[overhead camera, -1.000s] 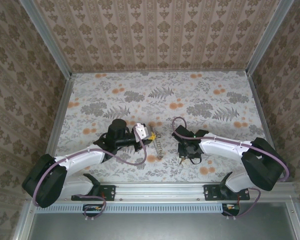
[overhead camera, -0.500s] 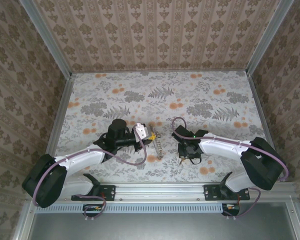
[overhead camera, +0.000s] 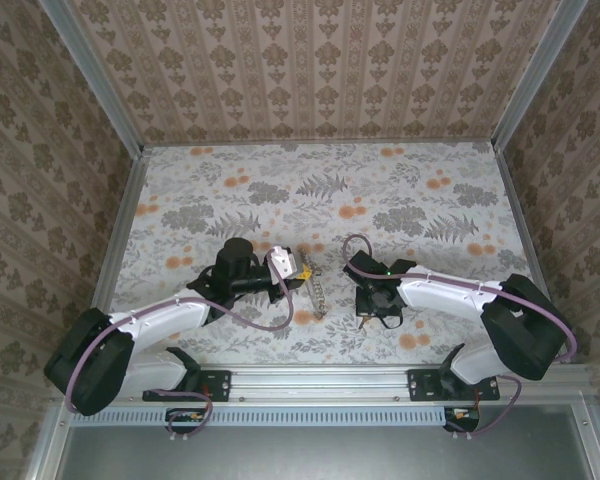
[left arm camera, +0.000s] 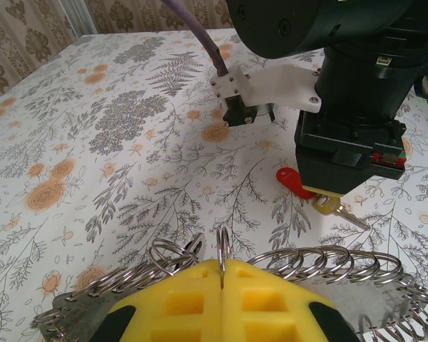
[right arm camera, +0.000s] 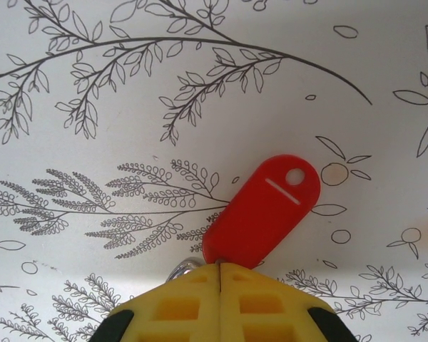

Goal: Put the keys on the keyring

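Observation:
The keyring (left arm camera: 328, 260) is a chain of silvery split rings held up above the floral table (left arm camera: 128, 142), and it also appears as a short chain (overhead camera: 320, 297). My left gripper (left arm camera: 222, 265) (overhead camera: 305, 272) is shut on one upright ring of it. My right gripper (right arm camera: 220, 269) (overhead camera: 372, 312) points straight down at the table, its yellow jaws shut on the near end of the red-headed key (right arm camera: 267, 206). From the left wrist, that red head (left arm camera: 294, 179) pokes out on one side under the right gripper (left arm camera: 342, 187). A brass key (left arm camera: 333, 207) sticks out on the other side. A small silver ring (right arm camera: 184, 268) sits beside the right jaws.
Patterned walls (overhead camera: 310, 70) and metal rails (overhead camera: 115, 260) enclose the table on three sides. The far half of the table (overhead camera: 320, 185) is open floor. The two grippers stand close together near the front edge.
The right gripper's jaws have closed the last bit onto the red key's end. Both arms have stayed in place.

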Robot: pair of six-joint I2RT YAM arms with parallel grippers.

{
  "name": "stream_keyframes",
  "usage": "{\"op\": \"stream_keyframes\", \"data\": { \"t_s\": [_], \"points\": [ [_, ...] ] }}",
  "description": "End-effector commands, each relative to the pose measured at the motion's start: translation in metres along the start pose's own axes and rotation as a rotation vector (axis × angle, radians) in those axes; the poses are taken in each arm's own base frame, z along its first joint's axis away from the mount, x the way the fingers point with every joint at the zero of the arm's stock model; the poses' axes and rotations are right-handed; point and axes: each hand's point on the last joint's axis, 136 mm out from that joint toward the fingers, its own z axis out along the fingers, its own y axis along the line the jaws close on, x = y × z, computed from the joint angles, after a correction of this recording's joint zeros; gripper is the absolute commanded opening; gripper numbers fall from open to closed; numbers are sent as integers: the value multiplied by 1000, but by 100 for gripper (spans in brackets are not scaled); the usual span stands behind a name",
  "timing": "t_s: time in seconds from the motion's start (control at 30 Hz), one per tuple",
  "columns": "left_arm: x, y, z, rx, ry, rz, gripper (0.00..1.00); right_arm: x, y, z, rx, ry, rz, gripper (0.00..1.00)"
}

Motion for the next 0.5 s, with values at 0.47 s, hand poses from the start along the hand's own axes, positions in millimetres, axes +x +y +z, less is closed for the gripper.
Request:
{"op": "stream_keyframes", "data": {
  "t_s": [0.47],
  "points": [
    [-15, 1, -1, 5, -34, 22, 0, -8, 2, 6, -7, 6, -124, 11]
  ]
}}
